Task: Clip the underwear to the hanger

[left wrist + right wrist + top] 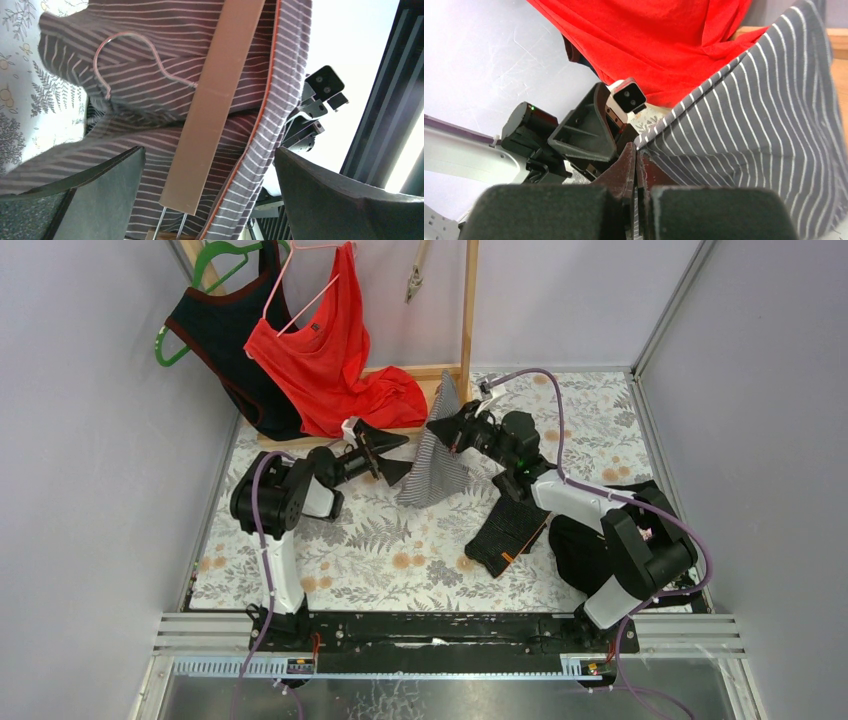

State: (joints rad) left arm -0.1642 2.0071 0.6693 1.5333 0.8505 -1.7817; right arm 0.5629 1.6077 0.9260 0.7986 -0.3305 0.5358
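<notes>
The grey striped underwear point(436, 455) with an orange-edged waistband hangs from my right gripper point(452, 430), which is shut on its upper edge, as the right wrist view shows point(636, 172). The cloth point(764, 130) hangs in the air above the table. My left gripper point(385, 455) is open just left of the underwear, touching nothing. In the left wrist view its fingers point(100, 192) stand wide apart. Between them are the striped cloth point(150, 100), a tan wooden bar point(215, 100) with two metal wires at its lower end, and a thin pink wire hanger outline point(131, 36). A clip point(414, 275) hangs high by the wooden upright.
A wooden rack point(468, 310) stands at the back. It holds a red top point(325, 360) on a pink hanger and a dark top point(225, 330) on a green hanger. Black garments point(510, 530) lie on the floral cloth by the right arm. Grey walls close both sides.
</notes>
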